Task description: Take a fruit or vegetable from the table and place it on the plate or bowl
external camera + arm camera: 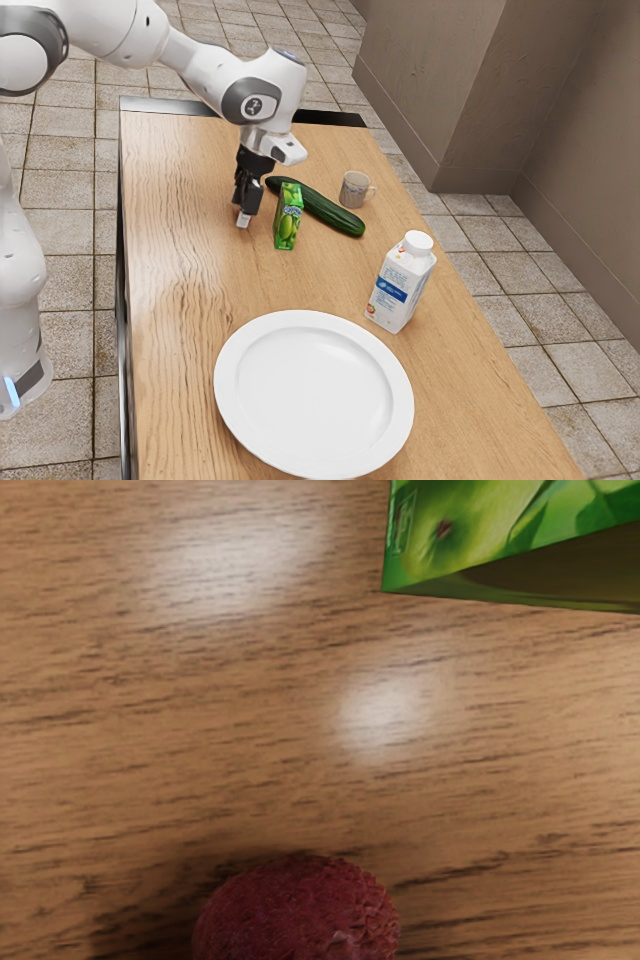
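The red fruit (pixel 296 912), rough-skinned and rounded, sat right under the hand in the wrist view, on or just over the wood of the table (pixel 200 730), with a dark shadow spread beside it. Neither view showed whether it was gripped or merely lay beneath the hand. A corner of the green carton (pixel 500 530) showed a little beyond the fruit, apart from it.

In the exterior view the gripper (pixel 244 212) hung low over the table in the upper middle of the frame, pointing down. It was just to the exterior view's left of the green carton (pixel 288 215), close but not touching. How far open it stood could not be made out — from that side it read as one dark block — nor could I tell whether it held anything.

The green carton stood upright. Behind it the cucumber (pixel 322 206) lay slantwise on the table, running toward the exterior view's right, and the mug (pixel 353 188) stood just behind the cucumber's right-hand half.

Right of centre the milk carton (pixel 400 282) stood upright near the table's edge, well apart from the cucumber. The white plate (pixel 228 380) lay in the lower middle of the frame, near the milk carton but not touching it — and well apart from the gripper. The arm (pixel 200 60) came in from the upper left.
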You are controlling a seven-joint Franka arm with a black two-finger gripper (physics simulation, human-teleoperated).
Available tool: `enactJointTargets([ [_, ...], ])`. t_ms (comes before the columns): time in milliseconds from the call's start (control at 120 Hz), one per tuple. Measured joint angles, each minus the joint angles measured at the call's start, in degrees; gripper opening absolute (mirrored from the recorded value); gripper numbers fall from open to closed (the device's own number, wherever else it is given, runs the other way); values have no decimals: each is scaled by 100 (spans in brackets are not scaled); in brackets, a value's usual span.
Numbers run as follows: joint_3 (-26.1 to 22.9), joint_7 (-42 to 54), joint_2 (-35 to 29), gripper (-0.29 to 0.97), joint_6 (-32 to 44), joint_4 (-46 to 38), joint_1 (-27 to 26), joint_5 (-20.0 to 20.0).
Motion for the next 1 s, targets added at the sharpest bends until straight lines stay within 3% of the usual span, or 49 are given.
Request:
enactJointTargets([
  [300, 0, 15, 67, 67, 38, -2, 4, -16],
  [592, -81, -20, 76, 21, 129, 39, 7, 10],
  [883, -167, -279, -484, 17, -237, 92, 195, 81],
  [1000, -630, -519, -609, 17, -892, 628, 150, 113],
])
